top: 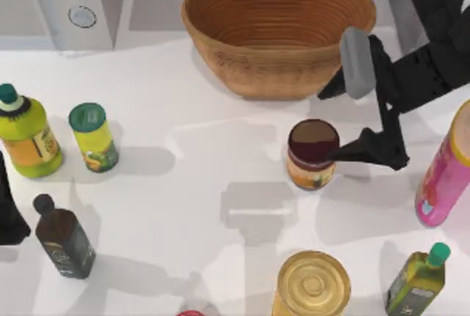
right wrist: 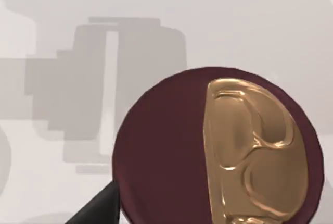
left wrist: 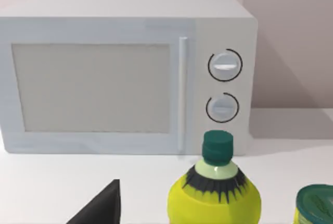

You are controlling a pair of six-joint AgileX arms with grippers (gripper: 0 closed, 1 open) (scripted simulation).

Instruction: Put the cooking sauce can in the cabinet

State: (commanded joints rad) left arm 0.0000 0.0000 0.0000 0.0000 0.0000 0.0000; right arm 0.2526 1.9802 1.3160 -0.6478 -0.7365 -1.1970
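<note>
One woven basket (top: pixel 279 29), round and ribbed, sits at the back of the smooth white table (top: pixel 183 176), beside a boxy white microwave (left wrist: pixel 125 73) with two round knobs. Smaller, the sauce can (top: pixel 313 154) stands upright just in front of the basket, a squat cylinder with its axis vertical and its maroon lid facing up. My right gripper (top: pixel 345 121) hangs over it, fingers spread wide, one fingertip at the can's rim. My left arm (top: pixel 9 206) rests at the table's left edge.

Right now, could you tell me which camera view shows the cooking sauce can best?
The top view: the cooking sauce can shows whole, maroon top and orange label, in front of the basket, with the right gripper at it. The right wrist view gives its lid close up.
</note>
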